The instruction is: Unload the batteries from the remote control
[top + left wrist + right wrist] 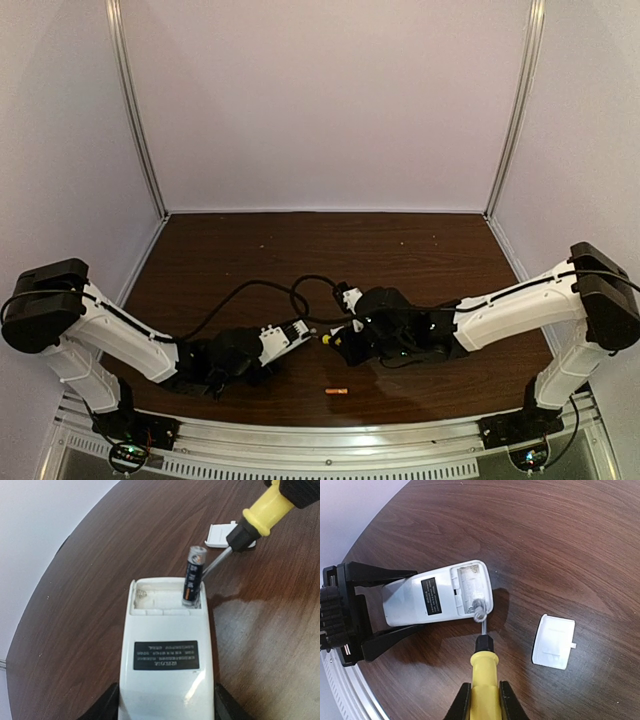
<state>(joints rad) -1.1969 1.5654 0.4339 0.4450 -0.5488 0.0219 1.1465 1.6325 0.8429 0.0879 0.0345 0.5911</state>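
The white remote control [167, 655] lies back up, its battery bay open, held between my left gripper's [167, 710] black fingers. It also shows in the right wrist view [437, 592] and the top view [285, 335]. A dark battery [194, 577] stands tilted up out of the bay's right slot; the left slot is bare. My right gripper [484, 700] is shut on a yellow-handled screwdriver [484, 680] whose metal tip sits under the battery [479, 606]. An orange battery [335, 391] lies on the table in front of the arms.
The small white battery cover [553, 641] lies on the brown wooden table, right of the screwdriver; it also shows in the left wrist view [222, 534]. A black cable [260, 290] loops over the table behind the grippers.
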